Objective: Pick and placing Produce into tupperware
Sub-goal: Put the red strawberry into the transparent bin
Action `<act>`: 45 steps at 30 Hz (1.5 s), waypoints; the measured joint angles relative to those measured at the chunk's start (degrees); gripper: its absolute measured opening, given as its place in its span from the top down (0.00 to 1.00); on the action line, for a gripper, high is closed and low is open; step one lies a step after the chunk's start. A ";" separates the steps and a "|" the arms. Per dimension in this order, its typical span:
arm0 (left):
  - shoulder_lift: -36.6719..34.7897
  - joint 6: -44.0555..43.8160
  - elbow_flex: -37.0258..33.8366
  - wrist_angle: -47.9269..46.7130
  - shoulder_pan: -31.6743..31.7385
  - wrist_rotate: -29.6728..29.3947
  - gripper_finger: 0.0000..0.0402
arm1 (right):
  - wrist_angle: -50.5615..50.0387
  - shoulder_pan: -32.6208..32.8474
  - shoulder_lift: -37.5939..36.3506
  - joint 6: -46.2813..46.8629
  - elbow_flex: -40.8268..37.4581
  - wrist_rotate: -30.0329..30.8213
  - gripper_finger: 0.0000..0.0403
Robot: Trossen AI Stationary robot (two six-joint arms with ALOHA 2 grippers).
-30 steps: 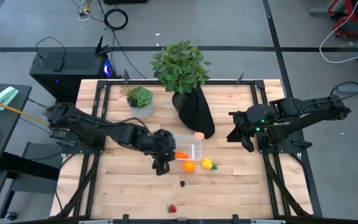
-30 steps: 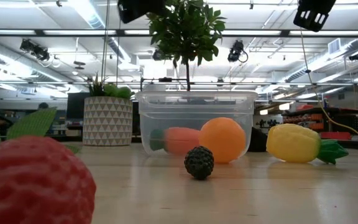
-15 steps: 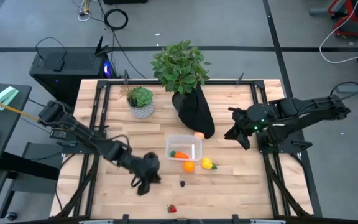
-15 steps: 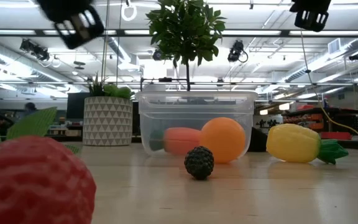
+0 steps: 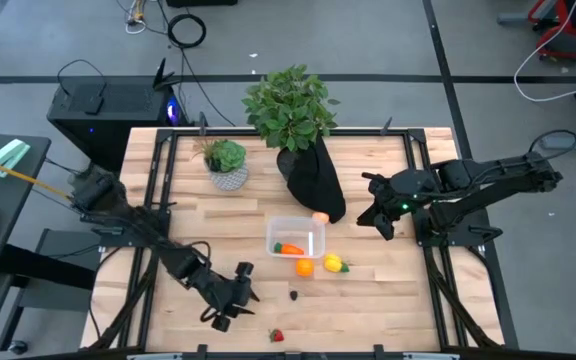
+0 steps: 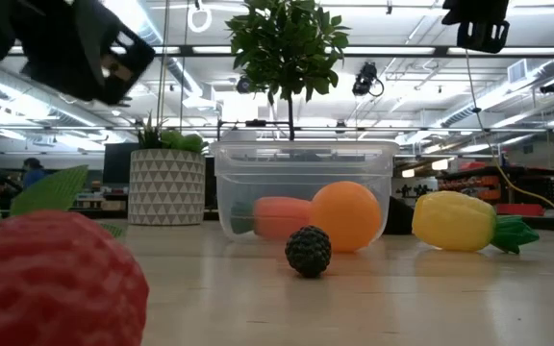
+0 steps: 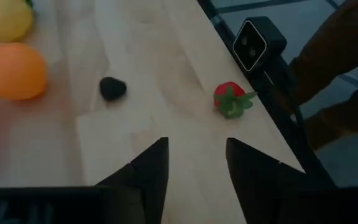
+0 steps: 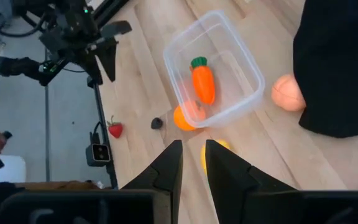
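Note:
The clear tupperware (image 5: 314,234) stands mid-table with the orange carrot (image 5: 289,248) lying inside. The orange (image 5: 304,267) rests on the table against its near wall, and the yellow piece (image 5: 335,264) lies beside it. The tiny dark piece (image 5: 294,294) and the red strawberry (image 5: 277,336) lie nearer the near edge. The peach ball (image 5: 320,217) sits by the black plant bag. My left gripper (image 5: 230,300) hovers open and empty left of the dark piece, with the strawberry (image 7: 229,99) ahead of it. My right gripper (image 5: 378,222) hangs right of the tupperware (image 8: 241,62), narrowly open and empty.
A tall leafy plant in a black bag (image 5: 313,180) stands behind the tupperware. A small plant in a white patterned pot (image 5: 227,172) stands far left. A small camera (image 7: 258,45) sits at the near edge by the strawberry. Dark frame rails run along both table sides.
My left gripper has drawn away from the tupperware's left side, moving toward the table's near edge and somewhat left, and now hovers low near the dark piece and the strawberry. My right gripper has shifted slightly toward the tupperware. The produce has stayed put.

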 joint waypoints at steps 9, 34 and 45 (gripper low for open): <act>8.83 -0.75 0.35 12.48 -2.89 0.52 0.57 | 0.04 0.39 0.43 -1.16 0.00 0.13 0.81; 18.09 1.76 10.95 7.47 0.68 9.68 0.60 | 0.09 4.94 0.41 -3.21 0.00 -1.71 0.81; 18.09 1.44 10.95 5.95 0.75 9.71 0.61 | 0.09 5.01 0.41 -2.56 0.00 -1.16 0.81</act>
